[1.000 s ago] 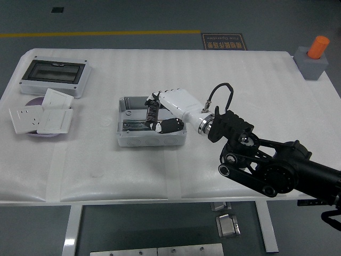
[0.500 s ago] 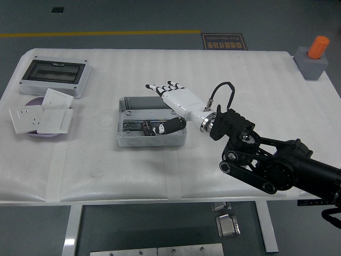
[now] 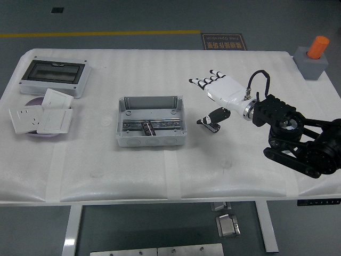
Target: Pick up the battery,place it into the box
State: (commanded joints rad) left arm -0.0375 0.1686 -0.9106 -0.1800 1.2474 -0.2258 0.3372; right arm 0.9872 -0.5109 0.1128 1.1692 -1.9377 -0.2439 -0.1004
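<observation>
So the table [image 3: 96,160] has loads of bare white room along the near edge and across the middle, and there's an open stretch between the box [image 3: 151,121] and the right hand [image 3: 216,93]. The clutter hugs the left edge: a lidded case [image 3: 53,76] at the far left corner and some switch plates [image 3: 40,116] stacked in front of it. A grey block with an orange cap [image 3: 314,56] sits at the far right corner.

The battery [image 3: 147,127] lies inside the box, on the floor of it near the front wall. The right hand hangs well off to the right of the box, fingers spread flat and thumb hanging down, holding nothing.

The table is covered in white foam sheet, with grey floor and a yellow line [image 3: 101,34] beyond.
</observation>
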